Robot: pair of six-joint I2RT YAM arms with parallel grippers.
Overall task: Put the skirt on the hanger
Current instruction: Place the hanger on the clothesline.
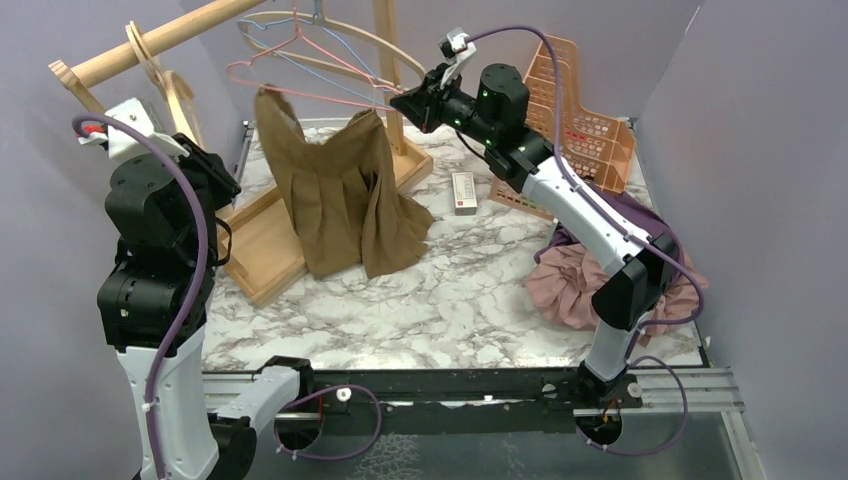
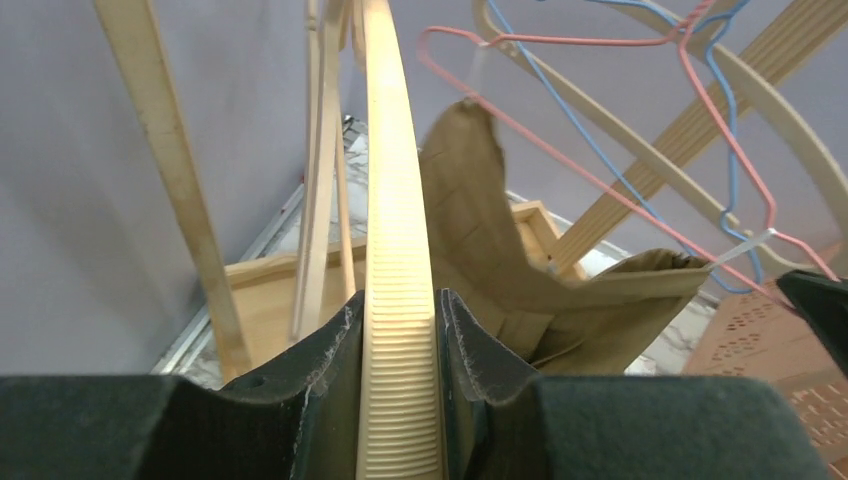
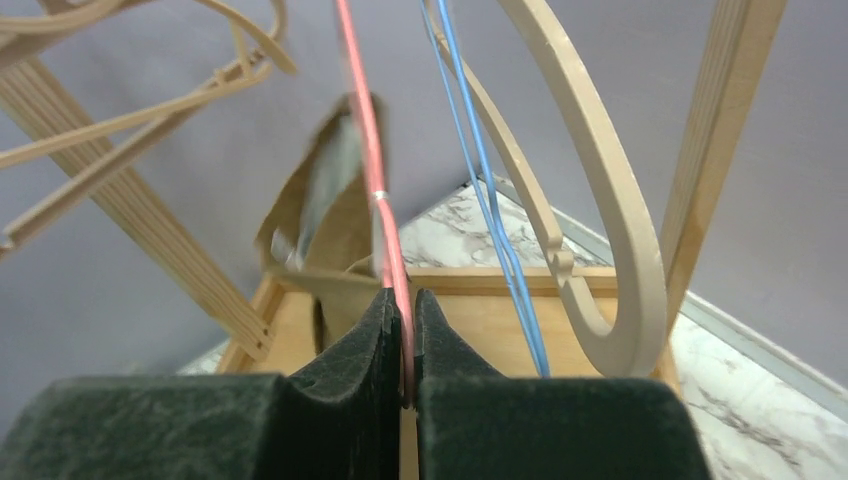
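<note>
Right tool (image 3: 402,315) is clamped on the pink hanger (image 3: 364,120), left tool (image 2: 400,315) on a wooden hanger (image 2: 392,200). The skirt (image 1: 340,195) hangs upper centre from the pink wire. Best to level that wire gently so the waistband can't slide.

It's crowded up by the rail (image 1: 150,45). A wooden hanger (image 1: 175,95), the pink wire hanger (image 3: 372,150) and the blue wire hanger (image 3: 480,170) hang and cross above the skirt (image 1: 340,195), with the rack's post (image 1: 387,60) just behind it. The basket (image 1: 580,110) and a heap of pink cloth (image 1: 585,285) block the right side. In front of the skirt the table (image 1: 450,290) lies open, and a small box (image 1: 463,193) stands to the skirt's right.
</note>
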